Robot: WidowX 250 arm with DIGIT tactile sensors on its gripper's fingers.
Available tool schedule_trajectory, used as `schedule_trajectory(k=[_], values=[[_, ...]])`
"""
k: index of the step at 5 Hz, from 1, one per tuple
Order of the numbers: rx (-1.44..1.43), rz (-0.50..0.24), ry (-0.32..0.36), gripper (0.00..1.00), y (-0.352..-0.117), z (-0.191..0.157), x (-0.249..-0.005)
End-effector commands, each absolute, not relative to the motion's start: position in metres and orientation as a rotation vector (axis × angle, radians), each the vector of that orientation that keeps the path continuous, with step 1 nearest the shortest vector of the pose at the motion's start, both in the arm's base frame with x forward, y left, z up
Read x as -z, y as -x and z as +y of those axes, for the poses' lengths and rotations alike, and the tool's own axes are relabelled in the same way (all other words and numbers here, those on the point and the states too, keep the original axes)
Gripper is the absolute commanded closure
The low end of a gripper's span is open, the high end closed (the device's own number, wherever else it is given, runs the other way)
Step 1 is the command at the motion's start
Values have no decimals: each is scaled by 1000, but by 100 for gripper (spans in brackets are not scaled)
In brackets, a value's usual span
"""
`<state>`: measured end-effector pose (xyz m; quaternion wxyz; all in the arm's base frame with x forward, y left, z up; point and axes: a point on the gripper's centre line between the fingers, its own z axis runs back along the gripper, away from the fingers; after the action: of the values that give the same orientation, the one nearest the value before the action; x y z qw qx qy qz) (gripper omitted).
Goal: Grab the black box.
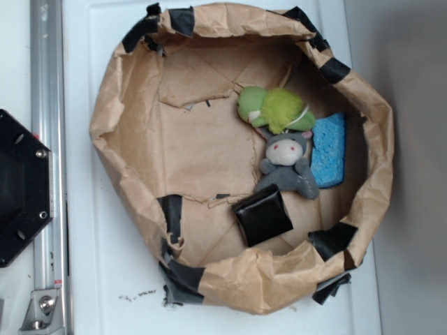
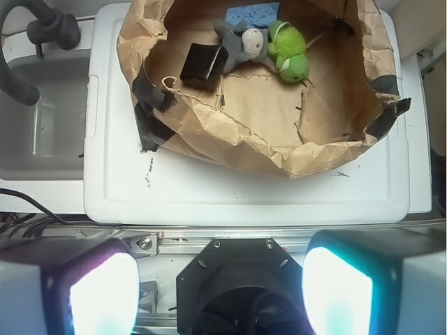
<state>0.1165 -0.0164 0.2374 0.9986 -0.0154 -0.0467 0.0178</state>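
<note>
Nearest the wrist camera, two fingers (image 2: pixel 105 293) fill the lower corners of the frame, blurred and lit, one at lower left and one at lower right. The gripper (image 2: pixel 222 293) stands wide, with nothing between the jaws. Between the fingers, at bottom centre, sits a black plate (image 2: pixel 237 279) with screws, and above it a metal rail (image 2: pixel 209 241) runs across the frame.

The box (image 2: pixel 203 65) lies in the upper left of the wrist view, inside the paper nest (image 2: pixel 230 132), close to its left wall. It is well apart from the gripper, straight up the frame and a little left of the midline. A white board (image 2: pixel 244 188) and the nest's near wall lie between the two.

In the exterior view the box (image 1: pixel 262 216) sits at lower centre of the nest (image 1: pixel 126 139), near the bottom wall. It is squarish, with no clear long axis, and its edges sit turned slightly against the frame. Its upper right corner touches, or all but touches, the grey plush (image 1: pixel 286 164). A green plush (image 1: pixel 274 108) and a blue sponge (image 1: pixel 328 150) lie beyond, toward the upper right.

Judgement: the coming move turns on travel up the wrist frame, over the near wall, with a slight leftward correction. The grey plush at the box's corner is the main risk of a fouled grasp
</note>
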Motion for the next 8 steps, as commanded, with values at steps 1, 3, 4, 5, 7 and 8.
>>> schedule_trajectory(k=[1, 3, 4, 5, 7, 8], values=[[-36, -93, 31, 0, -117, -16, -237], [-285, -61, -29, 0, -200, -5, -220], [-383, -55, -36, 0, -226, 5, -202], [-438, -67, -21, 0, -249, 24, -167], [-463, -159, 135, 0, -263, 34, -127], [-463, -159, 135, 0, -263, 34, -127]])
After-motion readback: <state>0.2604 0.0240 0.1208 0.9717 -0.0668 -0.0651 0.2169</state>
